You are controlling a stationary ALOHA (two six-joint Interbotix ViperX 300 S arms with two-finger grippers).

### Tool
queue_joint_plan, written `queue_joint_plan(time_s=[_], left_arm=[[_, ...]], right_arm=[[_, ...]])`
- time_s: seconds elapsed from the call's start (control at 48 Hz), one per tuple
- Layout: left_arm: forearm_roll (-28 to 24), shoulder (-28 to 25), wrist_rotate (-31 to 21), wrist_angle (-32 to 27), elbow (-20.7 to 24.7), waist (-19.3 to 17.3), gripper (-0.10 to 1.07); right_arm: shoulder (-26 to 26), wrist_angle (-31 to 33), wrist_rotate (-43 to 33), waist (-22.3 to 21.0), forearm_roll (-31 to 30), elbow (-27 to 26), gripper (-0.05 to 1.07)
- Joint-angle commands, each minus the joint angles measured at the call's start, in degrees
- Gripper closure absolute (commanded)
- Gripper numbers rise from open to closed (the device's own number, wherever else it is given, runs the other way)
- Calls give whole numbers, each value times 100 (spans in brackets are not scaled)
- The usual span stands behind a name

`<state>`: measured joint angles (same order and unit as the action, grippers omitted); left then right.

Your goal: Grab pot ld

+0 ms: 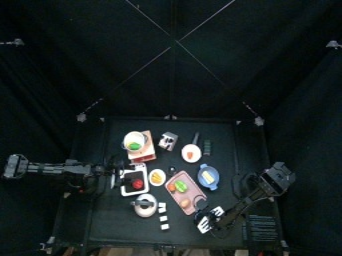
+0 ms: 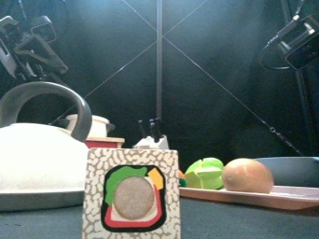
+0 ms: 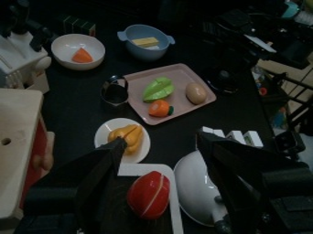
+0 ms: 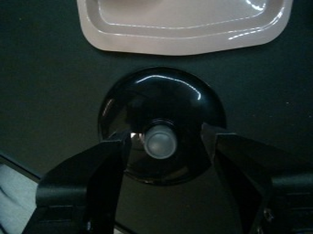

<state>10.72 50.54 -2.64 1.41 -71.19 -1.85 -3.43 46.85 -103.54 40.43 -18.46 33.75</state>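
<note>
Right gripper [image 4: 160, 155], fingers [image 4: 91, 174] spread wide, poised directly over the pot ld [image 4: 159, 123], one finger on either side of its pale knob [image 4: 159, 141]; contact cannot be told. The black lid lies flat on the table [image 4: 49, 91], just beside the edge of a pink tray [image 4: 184, 27]. Left gripper [image 3: 166, 178], fingers also apart and holding nothing, hangs above a white plate bearing a red fruit [image 3: 149, 194], beside a white kettle [image 3: 196, 187].
</note>
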Motion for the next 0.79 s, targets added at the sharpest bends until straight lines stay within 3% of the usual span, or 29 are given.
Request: queue_joint_plan(time_s=[0.0, 0.5, 0.771], left_arm=[[0, -18, 0, 158, 44, 18, 0], [0, -18, -9, 299, 18, 9, 0], [0, -18, -9, 316, 18, 9, 0]], right_arm=[[26, -18, 0, 26, 9, -158, 9], [-97, -18, 0, 35, 97, -123, 10], [-97, -18, 0, 53, 97, -141, 21]])
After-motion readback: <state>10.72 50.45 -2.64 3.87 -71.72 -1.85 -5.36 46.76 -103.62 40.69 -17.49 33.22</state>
